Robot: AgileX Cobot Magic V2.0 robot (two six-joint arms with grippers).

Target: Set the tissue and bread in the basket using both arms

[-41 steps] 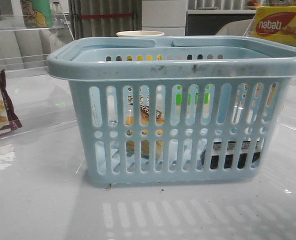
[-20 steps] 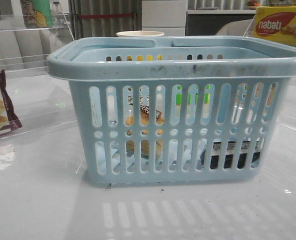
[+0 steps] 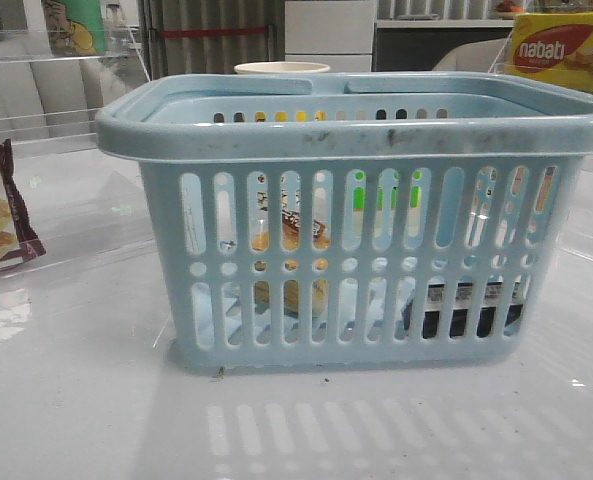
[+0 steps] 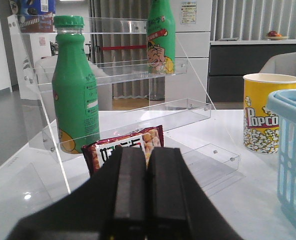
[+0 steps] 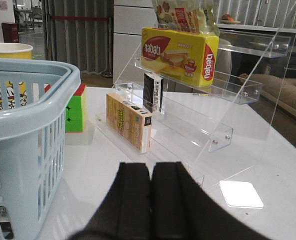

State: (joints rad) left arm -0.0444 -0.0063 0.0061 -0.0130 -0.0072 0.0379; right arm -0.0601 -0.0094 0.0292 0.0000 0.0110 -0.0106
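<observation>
Two sets of jaws, both pressed together on nothing: your left gripper (image 4: 147, 192) and right gripper (image 5: 151, 200) each show their black fingers meeting with no gap and no load. Each hangs low over the bench (image 3: 76, 400), outside the basket (image 3: 346, 135), one to either side of it, so neither blocks the rim. Inside the basket, seen through the front slots, the bread (image 3: 291, 265) leans toward the left half and the tissue (image 3: 466, 310) lies flat on the floor at the right. Judge both items delivered and the task essentially complete. Beyond your left gripper stand a cracker bag (image 4: 125, 150), a green bottle (image 4: 77, 95) and a popcorn cup (image 4: 267, 112); beyond your right, a Nabati box (image 5: 180, 52) on a clear rack.
</observation>
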